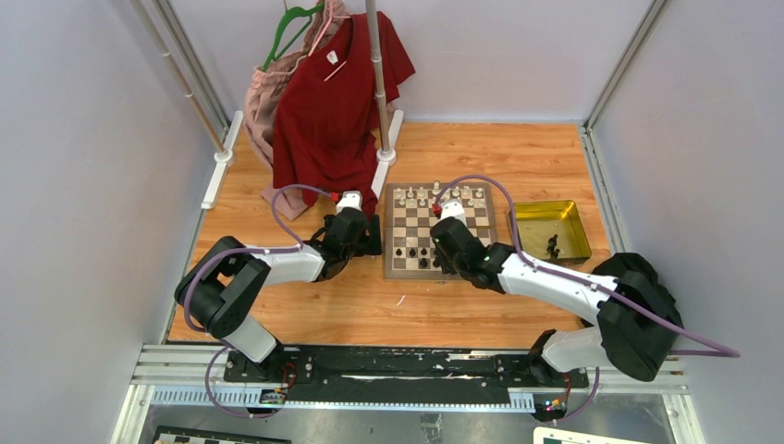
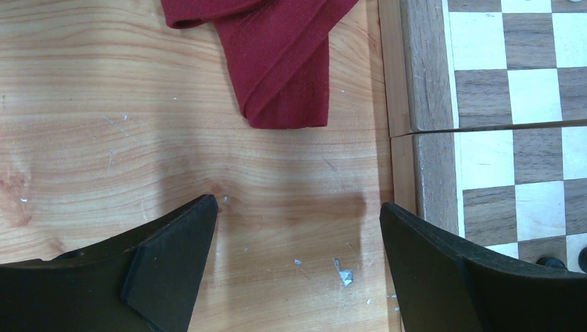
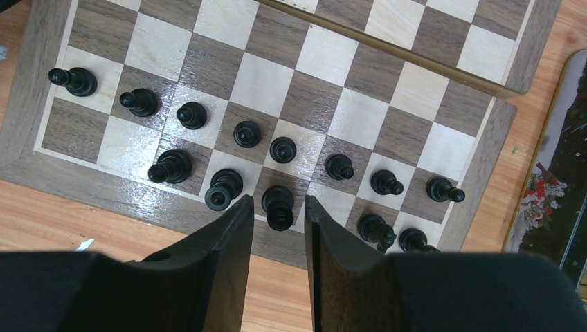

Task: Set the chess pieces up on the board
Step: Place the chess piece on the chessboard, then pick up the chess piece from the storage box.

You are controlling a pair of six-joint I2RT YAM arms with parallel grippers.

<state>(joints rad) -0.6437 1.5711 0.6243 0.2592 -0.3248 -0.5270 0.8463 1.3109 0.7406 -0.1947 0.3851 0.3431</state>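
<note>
your right hand [image 3: 279, 200] sits parted, loose either side of a black piece [image 3: 278, 216] on the near row of the board [image 3: 360, 114]. your left hand [image 2: 299, 205] gapes empty over the desk [image 2: 104, 138]. lift away crooked and you could clip that piece, toppling the neighbouring pieces [image 3: 223, 188].

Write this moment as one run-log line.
left gripper: open, beside board | right gripper: open, straddling black piece on near edge row

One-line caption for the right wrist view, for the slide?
Right gripper open astride a black piece on the board's edge row, behind a line of eight black pieces.
</note>
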